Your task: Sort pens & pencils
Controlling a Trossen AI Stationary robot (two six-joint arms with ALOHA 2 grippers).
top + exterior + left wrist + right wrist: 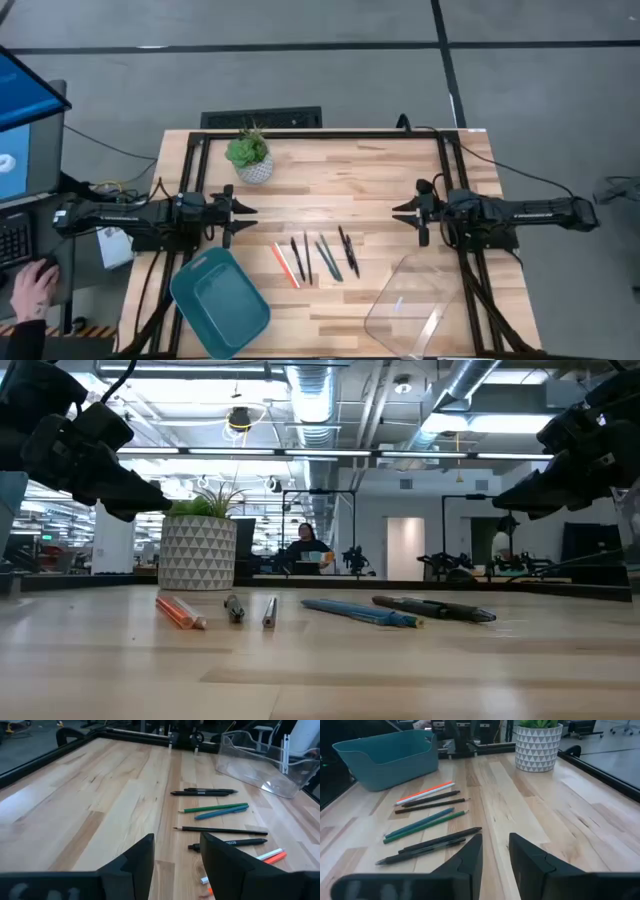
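Bright, even overhead light; soft shadows.

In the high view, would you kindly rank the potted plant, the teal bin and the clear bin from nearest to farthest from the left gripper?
1. Teal bin, just below the left gripper, and potted plant, just above it: too close to call.
2. Clear bin, far across on the right side.

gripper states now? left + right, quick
Left gripper: open, holding nothing, hovering left of the pens and pencils.
Right gripper: open, holding nothing, hovering to their right.
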